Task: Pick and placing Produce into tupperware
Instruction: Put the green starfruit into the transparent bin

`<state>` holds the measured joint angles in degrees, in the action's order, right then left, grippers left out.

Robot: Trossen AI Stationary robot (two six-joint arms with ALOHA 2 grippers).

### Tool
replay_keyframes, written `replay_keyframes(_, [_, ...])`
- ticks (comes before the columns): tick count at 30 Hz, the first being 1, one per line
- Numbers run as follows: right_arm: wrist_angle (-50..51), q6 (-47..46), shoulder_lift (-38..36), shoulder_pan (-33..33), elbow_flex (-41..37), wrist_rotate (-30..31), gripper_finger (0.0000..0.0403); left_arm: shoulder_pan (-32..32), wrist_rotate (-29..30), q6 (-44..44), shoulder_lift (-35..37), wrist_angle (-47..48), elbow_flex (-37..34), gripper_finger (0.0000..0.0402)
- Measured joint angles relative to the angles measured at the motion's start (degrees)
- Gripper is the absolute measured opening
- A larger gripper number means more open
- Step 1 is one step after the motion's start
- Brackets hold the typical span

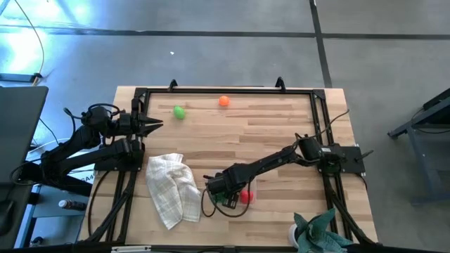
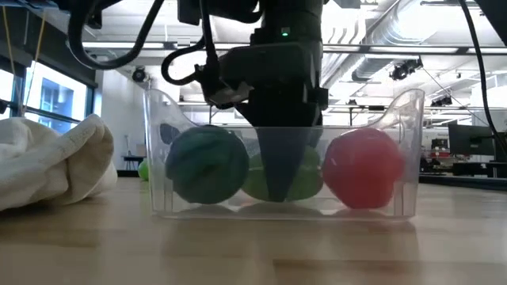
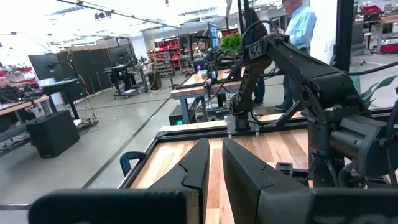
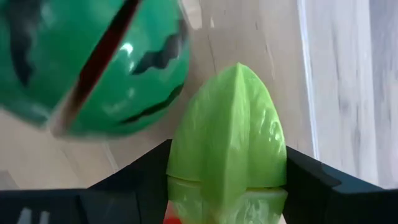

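The right gripper (image 1: 226,191) reaches down into the tupperware (image 2: 400,119), which sits on the counter (image 1: 281,133) near its front edge, just beside the white cloth (image 1: 172,188); its fingers (image 4: 140,177) stand partly open on either side of the leafy light-green piece (image 4: 230,143), which sits between them, though whether they press on it cannot be told; in the low view the gripper hangs over the middle of the clear box, with the leafy piece low behind it; a dark-striped green ball (image 4: 93,62) lies just beside the leafy piece on one side, and the red piece (image 2: 363,168) on the other, all three inside the box; the round green piece (image 1: 179,111) and the orange piece (image 1: 223,101) lie apart from each other on the far part of the counter, well away from the box; the left gripper (image 1: 156,124) waits at the counter's left edge, raised, its fingers (image 3: 196,174) nearly closed on nothing; a teal spiky plant (image 1: 320,232) sits at the front right corner.
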<state>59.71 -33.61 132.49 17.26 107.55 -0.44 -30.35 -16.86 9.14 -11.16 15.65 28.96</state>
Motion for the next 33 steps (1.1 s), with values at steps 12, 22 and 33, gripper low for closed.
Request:
replay_keyframes(12, [0.7,-0.7,-0.7,0.9,0.0,1.2,0.0245,0.0,0.0,0.0,0.0,0.0,0.0,0.0037])
replay_keyframes(22, [2.0,-0.7,-2.8,0.9,0.0,1.9,0.0246,0.0,0.0,0.0,0.0,0.0,0.0,0.0037])
replay_keyframes(33, [2.3,-0.9,-3.9,0.7,0.0,1.5,0.0246,0.0,0.0,0.0,0.0,0.0,0.0,0.0037])
